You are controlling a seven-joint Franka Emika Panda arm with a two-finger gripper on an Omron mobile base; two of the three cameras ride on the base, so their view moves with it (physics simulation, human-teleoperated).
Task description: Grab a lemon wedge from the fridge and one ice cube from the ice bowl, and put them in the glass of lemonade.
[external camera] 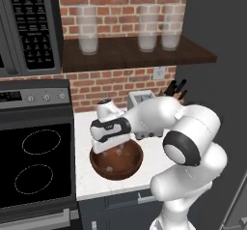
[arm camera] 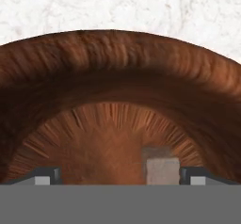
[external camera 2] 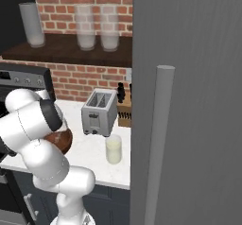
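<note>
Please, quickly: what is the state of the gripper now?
Gripper: open, holding nothing, down in the ice bowl, an ice cube between its fingertips.

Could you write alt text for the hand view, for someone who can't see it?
Looking down into a wide, reddish-brown wooden bowl, a tiny pale grey ice cube lies on its floor between the open gripper's two dark fingertips, nearer one tip. White marbled counter shows beyond the rim.

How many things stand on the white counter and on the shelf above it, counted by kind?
Frosted jars on the shelf: 3
Toaster: 1
Knife block: 1
Ice bowl: 1
Glass of lemonade: 1
Total: 7
</note>
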